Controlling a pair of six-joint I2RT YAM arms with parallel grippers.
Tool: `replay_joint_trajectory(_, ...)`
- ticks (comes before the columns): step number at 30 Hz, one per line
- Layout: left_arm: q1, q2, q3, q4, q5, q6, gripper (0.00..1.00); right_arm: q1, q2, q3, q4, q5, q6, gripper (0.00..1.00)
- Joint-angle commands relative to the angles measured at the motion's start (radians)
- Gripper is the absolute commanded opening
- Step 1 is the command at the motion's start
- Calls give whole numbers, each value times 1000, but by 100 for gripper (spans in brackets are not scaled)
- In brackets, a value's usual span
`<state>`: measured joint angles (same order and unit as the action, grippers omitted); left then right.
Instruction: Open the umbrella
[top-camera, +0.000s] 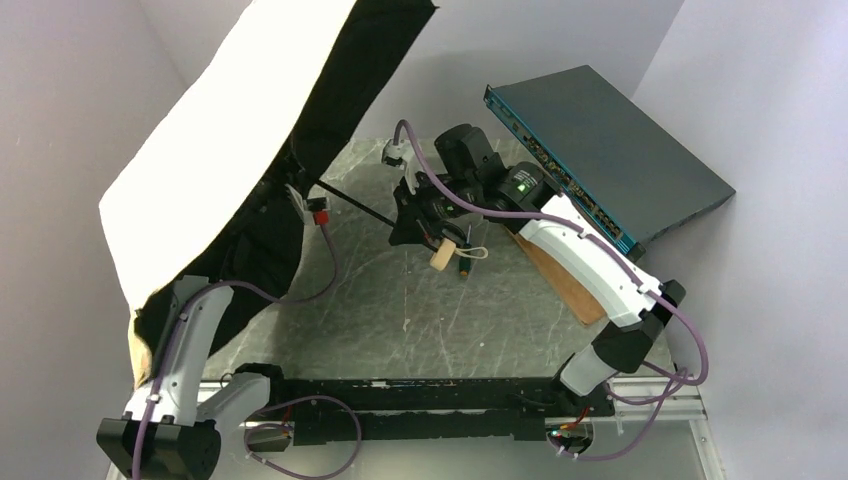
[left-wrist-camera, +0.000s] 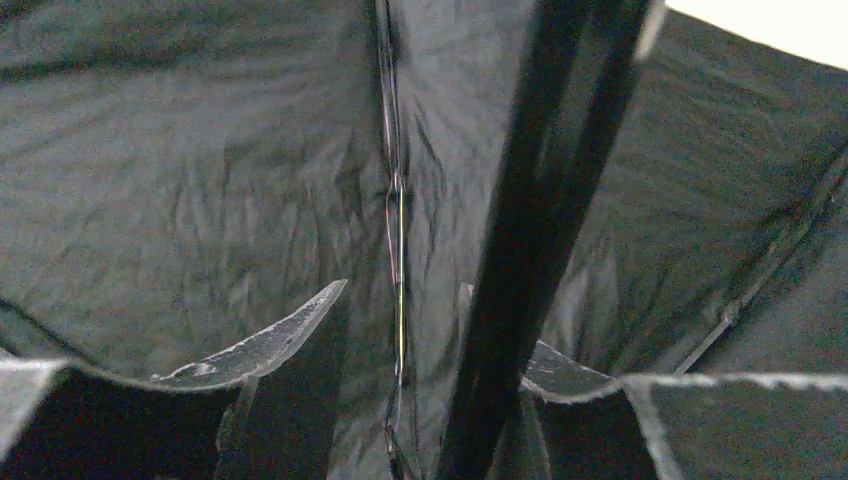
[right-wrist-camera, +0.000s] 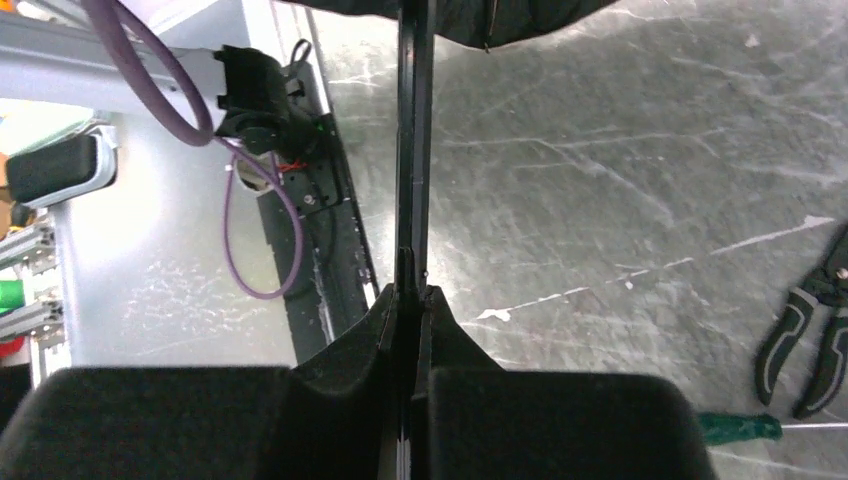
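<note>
The umbrella stands spread at the left, its pale yellow-beige canopy (top-camera: 220, 150) tilted up with the black lining (top-camera: 350, 90) facing the table. Its thin dark shaft (top-camera: 360, 205) runs right to my right gripper (top-camera: 405, 215), which is shut on it. The cream handle (top-camera: 440, 257) hangs just behind that gripper. In the right wrist view the fingers (right-wrist-camera: 455, 335) pinch the shaft (right-wrist-camera: 412, 150). My left gripper (left-wrist-camera: 400, 300) is under the canopy, hidden in the top view. It is open, facing the lining (left-wrist-camera: 200, 180), with a dark bar (left-wrist-camera: 515, 250) crossing by its right finger.
A flat dark blue-grey box (top-camera: 610, 150) leans at the back right, with a wooden board (top-camera: 565, 285) below it. Black pliers (right-wrist-camera: 810, 340) and a green-handled screwdriver (right-wrist-camera: 740, 428) lie on the marbled table (top-camera: 420, 320) near the handle.
</note>
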<state>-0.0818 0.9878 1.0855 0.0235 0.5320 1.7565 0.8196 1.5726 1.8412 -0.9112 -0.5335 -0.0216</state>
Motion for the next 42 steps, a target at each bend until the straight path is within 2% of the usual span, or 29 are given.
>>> replay_joint_trajectory(1, -55, -17, -4, 4, 24, -24, 49, -3, -75, 8, 224, -136, 59, 0)
replay_joint_trajectory(7, -142, 56, 2, -3, -41, 27, 50, -5, -110, -58, 336, -165, 123, 0)
replay_joint_trajectory(13, -138, 137, 36, 54, -202, 4, 33, -14, -165, -117, 274, -133, 53, 0)
replay_joint_trajectory(19, -16, 221, 84, 158, -287, -31, 29, -15, -232, -214, 153, -70, -110, 0)
replay_joint_trajectory(25, 135, 299, 138, 248, -296, -15, 29, -22, -271, -302, 37, 15, -246, 0)
replay_joint_trajectory(31, 234, 350, 205, 274, -253, -3, 30, -26, -264, -340, -21, 72, -297, 0)
replay_joint_trajectory(42, 328, 408, 264, 309, -209, 14, 28, -26, -261, -368, -83, 118, -328, 0)
